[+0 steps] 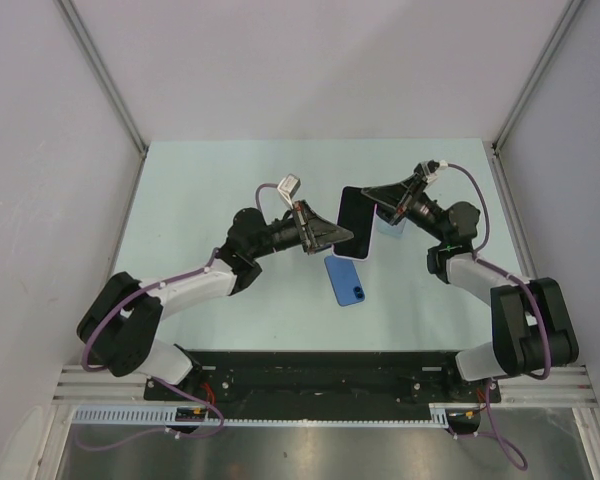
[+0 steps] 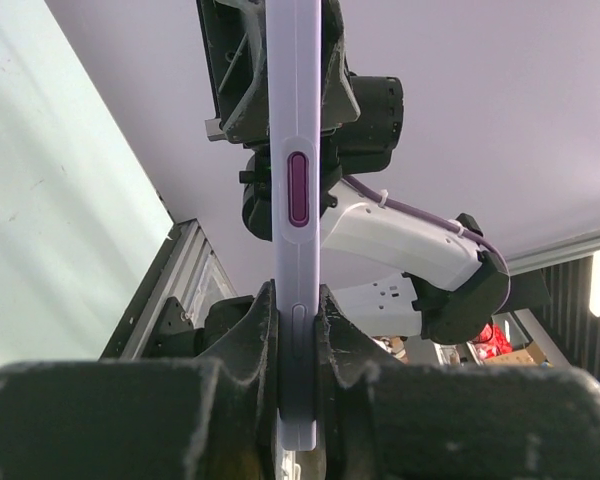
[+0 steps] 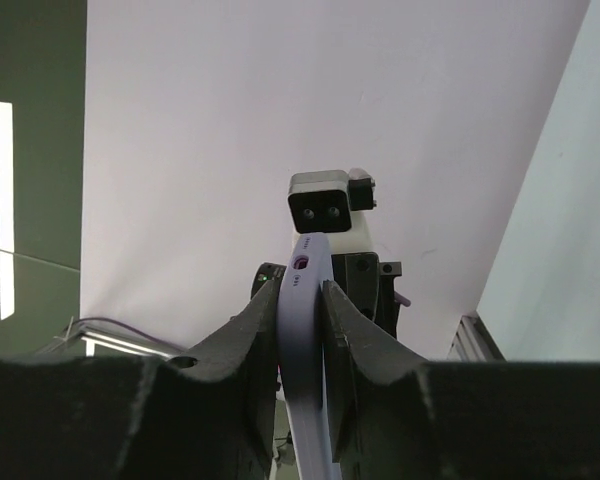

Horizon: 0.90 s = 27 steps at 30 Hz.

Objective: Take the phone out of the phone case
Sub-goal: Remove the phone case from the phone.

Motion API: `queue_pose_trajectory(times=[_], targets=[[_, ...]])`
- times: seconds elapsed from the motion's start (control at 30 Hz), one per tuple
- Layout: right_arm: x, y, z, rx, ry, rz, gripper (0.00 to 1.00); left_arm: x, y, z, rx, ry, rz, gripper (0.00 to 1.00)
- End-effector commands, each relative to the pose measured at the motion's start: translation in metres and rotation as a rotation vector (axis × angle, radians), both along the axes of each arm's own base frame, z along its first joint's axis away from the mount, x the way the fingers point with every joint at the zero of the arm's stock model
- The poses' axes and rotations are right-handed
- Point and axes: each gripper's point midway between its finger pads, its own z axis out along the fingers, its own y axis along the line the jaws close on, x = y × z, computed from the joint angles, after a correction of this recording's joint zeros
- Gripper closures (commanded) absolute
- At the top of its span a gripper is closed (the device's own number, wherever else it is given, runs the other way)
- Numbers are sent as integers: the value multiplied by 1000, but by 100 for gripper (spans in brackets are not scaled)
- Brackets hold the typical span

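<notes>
Phone in a lilac case (image 2: 298,190), purple side button showing, is held up off the pale green table (image 1: 200,200). We see the left gripper (image 2: 298,370) clamped on its near end. Beyond, the right gripper (image 3: 302,330) is part open around the far end. A blue phone-shaped slab (image 1: 347,280) lies below.

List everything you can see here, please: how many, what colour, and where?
phone: one, black screen with a lavender edge, held above the table between both grippers.
blue phone-shaped item: one, blue, flat on the table, just nearer than the phone.
pale blue piece: one, under the right gripper, mostly hidden; cannot tell what it is.
table: one, pale green.
walls: white, on three sides.
left gripper: one, black, shut on the phone.
right gripper: one, black, part open around the phone.
left arm, right arm: white and black, purple cables.
</notes>
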Motion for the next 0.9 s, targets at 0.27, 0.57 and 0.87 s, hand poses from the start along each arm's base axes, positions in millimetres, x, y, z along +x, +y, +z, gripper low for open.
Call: queue_pose_trajectory(times=[0.27, 0.57, 0.87], targets=[[-7, -5, 37, 154, -88, 15, 65, -14, 10, 32, -59, -134, -33, 100], [-8, -3, 29, 150, -65, 17, 71, -18, 18, 27, -61, -131, -26, 100], [-17, 1, 35, 257, -14, 63, 100, -15, 23, 29, -60, -147, -12, 100]])
